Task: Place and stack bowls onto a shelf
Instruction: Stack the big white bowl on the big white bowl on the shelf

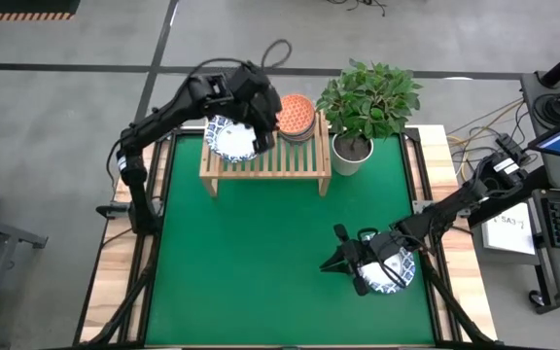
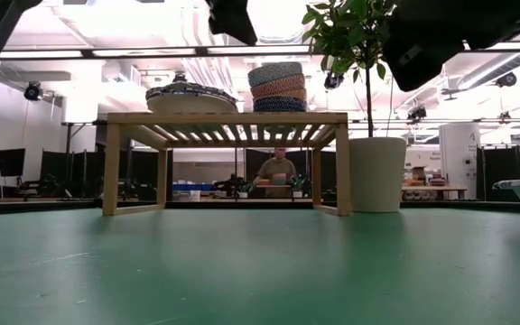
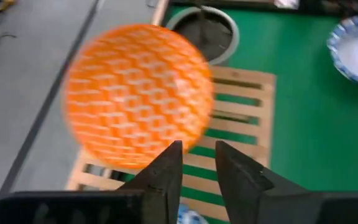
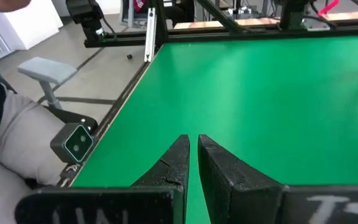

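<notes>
Stacking looks to be the step in hand, and the care belongs at the upper left of the high view; there the left gripper (image 1: 266,117) hangs over the shelf (image 1: 261,167), its fingers only slightly parted and pinching nothing, with a shelf slat showing through the gap in its wrist view; just left of it a white bowl (image 1: 229,139) with a blue patterned rim sits on the left part of the slatted top, though how many lie under it I cannot tell; just right of the gripper the stack of small bowls (image 1: 297,114) stands at the back of the shelf with the red-orange one (image 3: 138,93) uppermost; a lift straight up before any sideways move would be wise, I judge, since a swing either way could clip that tall stack or the plant pot (image 1: 351,156) beside the shelf's right leg; at the lower right, well apart on the green mat (image 1: 251,262), the right gripper (image 1: 346,261) has its fingers pressed together on nothing visible, with another white bowl (image 1: 397,275) right beside it; that bowl probably goes next, and it should be nested squarely on the white one, lowered level so the rims seat.
</notes>
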`<state>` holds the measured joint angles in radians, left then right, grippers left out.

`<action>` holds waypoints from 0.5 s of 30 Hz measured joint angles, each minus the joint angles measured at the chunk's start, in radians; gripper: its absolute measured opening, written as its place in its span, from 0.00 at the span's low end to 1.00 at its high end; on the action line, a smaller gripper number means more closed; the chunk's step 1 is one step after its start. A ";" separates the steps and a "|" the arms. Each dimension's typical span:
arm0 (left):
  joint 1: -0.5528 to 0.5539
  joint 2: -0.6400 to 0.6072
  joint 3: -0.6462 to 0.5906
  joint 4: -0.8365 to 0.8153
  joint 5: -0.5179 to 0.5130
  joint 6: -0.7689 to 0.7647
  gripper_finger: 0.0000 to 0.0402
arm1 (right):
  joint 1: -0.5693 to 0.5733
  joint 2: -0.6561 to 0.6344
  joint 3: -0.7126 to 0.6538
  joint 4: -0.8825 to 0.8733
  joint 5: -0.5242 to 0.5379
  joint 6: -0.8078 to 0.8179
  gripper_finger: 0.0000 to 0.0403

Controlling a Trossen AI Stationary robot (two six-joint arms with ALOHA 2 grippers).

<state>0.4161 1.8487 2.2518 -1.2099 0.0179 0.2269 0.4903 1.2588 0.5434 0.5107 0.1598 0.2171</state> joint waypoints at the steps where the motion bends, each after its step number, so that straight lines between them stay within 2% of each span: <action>1: -0.014 -0.001 -0.006 -0.006 0.001 0.000 0.18 | -0.001 0.000 0.000 0.001 0.000 -0.005 0.06; 4: -0.067 -0.016 -0.030 -0.015 0.000 -0.004 0.13 | -0.009 -0.004 0.000 0.003 0.006 0.001 0.06; 9: -0.182 -0.072 -0.098 -0.006 0.003 -0.039 0.08 | -0.012 -0.027 0.011 0.005 0.080 0.061 0.06; 12: -0.258 -0.127 -0.203 0.044 0.002 -0.058 0.08 | -0.011 -0.028 0.032 0.001 0.083 0.070 0.06; 15: -0.340 -0.220 -0.388 0.163 0.003 -0.078 0.08 | -0.011 -0.028 0.062 -0.002 0.084 0.052 0.06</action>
<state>0.0756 1.6292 1.8636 -1.0464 0.0204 0.1493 0.4789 1.2308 0.6049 0.5088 0.2437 0.2694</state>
